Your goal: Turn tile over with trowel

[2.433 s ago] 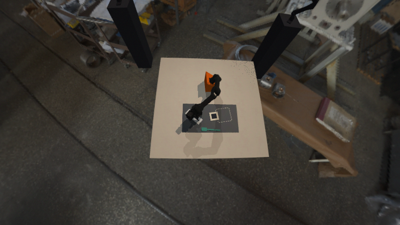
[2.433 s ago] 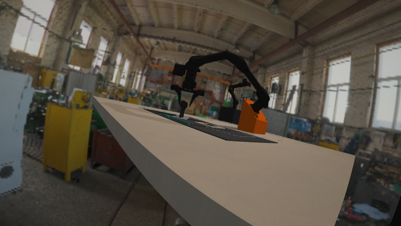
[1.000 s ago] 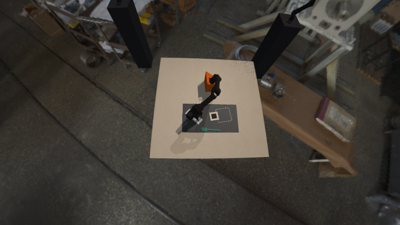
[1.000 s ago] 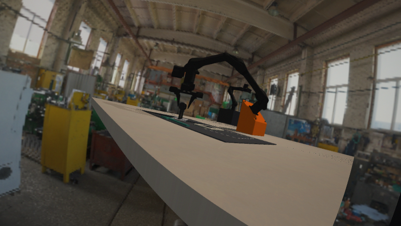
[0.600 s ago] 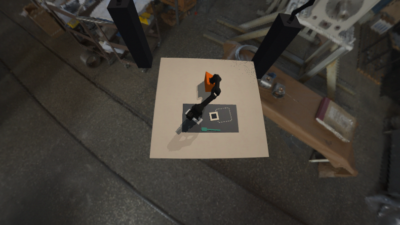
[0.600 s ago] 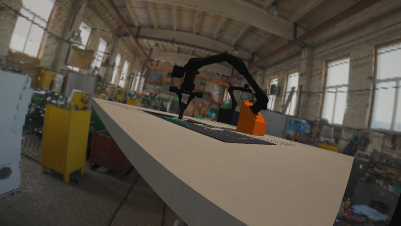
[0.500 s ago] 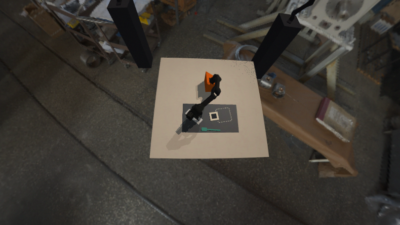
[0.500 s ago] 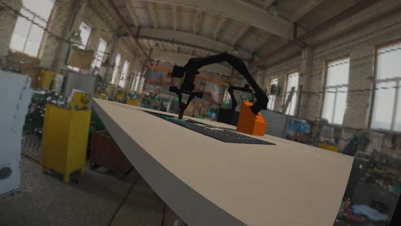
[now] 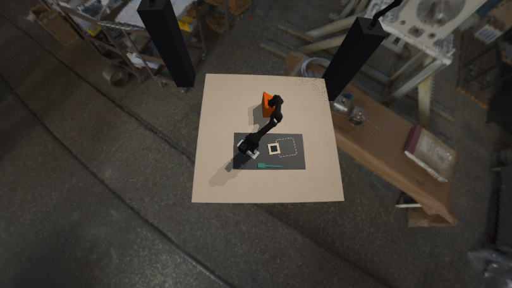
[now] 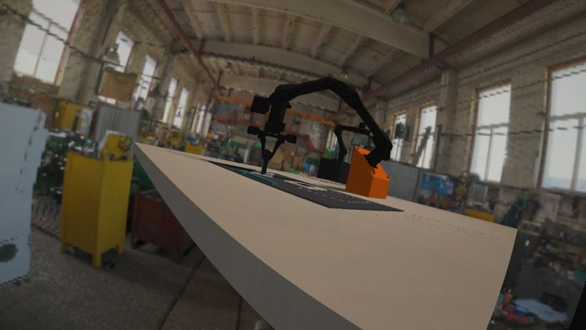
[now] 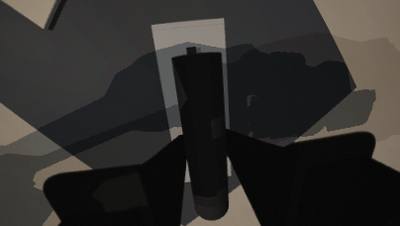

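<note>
The trowel has a pale flat blade [image 9: 255,155] [image 11: 163,74] and a dark round handle [image 11: 200,89]. It sits on the left end of the dark mat [image 9: 293,162] [image 10: 369,205] [image 11: 99,59]. My gripper [image 9: 247,149] [image 10: 265,163] [image 11: 203,137] points straight down and is shut on the handle, low over the mat. The tile [image 9: 269,148], cream with a black square facing up, lies flat just right of the gripper. It touches the left side of the dashed outline [image 9: 296,146].
A teal flat tool [image 9: 269,165] [image 10: 256,175] lies on the mat's front edge, below the tile. The arm's orange base [image 9: 266,103] [image 10: 367,176] stands on the tan table [image 9: 229,107] behind the mat. Two black posts [image 9: 166,39] [image 9: 353,53] rise at the table's far corners.
</note>
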Available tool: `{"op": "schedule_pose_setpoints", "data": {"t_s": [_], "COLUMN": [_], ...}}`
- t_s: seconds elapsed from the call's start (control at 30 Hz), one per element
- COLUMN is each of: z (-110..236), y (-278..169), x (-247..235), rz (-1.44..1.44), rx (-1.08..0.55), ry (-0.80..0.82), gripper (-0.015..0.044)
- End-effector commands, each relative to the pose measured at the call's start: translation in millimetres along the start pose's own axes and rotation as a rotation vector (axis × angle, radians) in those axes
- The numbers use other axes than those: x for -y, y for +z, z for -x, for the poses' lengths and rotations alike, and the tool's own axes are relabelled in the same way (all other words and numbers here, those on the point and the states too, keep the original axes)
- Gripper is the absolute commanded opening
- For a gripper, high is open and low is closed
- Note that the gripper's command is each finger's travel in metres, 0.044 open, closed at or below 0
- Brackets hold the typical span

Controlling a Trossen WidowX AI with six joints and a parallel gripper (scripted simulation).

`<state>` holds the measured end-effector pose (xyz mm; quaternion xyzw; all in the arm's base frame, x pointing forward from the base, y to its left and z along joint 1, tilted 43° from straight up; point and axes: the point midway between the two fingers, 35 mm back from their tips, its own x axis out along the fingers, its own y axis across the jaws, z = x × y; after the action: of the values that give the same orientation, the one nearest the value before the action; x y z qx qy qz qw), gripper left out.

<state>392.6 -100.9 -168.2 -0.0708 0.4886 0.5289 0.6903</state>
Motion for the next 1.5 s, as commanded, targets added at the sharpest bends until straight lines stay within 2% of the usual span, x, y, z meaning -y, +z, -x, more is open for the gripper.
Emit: {"op": "schedule_pose_setpoints", "data": {"t_s": [0.0, 0.2, 0.37, 0.53, 0.57, 1.17, 1.23, 1.33, 1.47], "z": [0, 0, 0, 0, 0, 0, 10, 43, 46], "y": [0, 0, 0, 0, 0, 0, 0, -1, -1], "x": [0, 0, 0, 0, 0, 0, 0, -2, -3], "rz": [0.091, 0.259, 0.277, 0.277, 0.277, 0.277, 0.277, 0.277, 0.277], "rx": [0.003, 0.003, 0.003, 0.003, 0.003, 0.003, 0.003, 0.002, 0.002], "ry": [-0.001, -0.001, -0.001, -0.001, -0.001, -0.001, -0.001, -0.001, -0.001], "gripper": [0.013, 0.013, 0.013, 0.0261, 0.027, 0.027, 0.027, 0.027, 0.027]}}
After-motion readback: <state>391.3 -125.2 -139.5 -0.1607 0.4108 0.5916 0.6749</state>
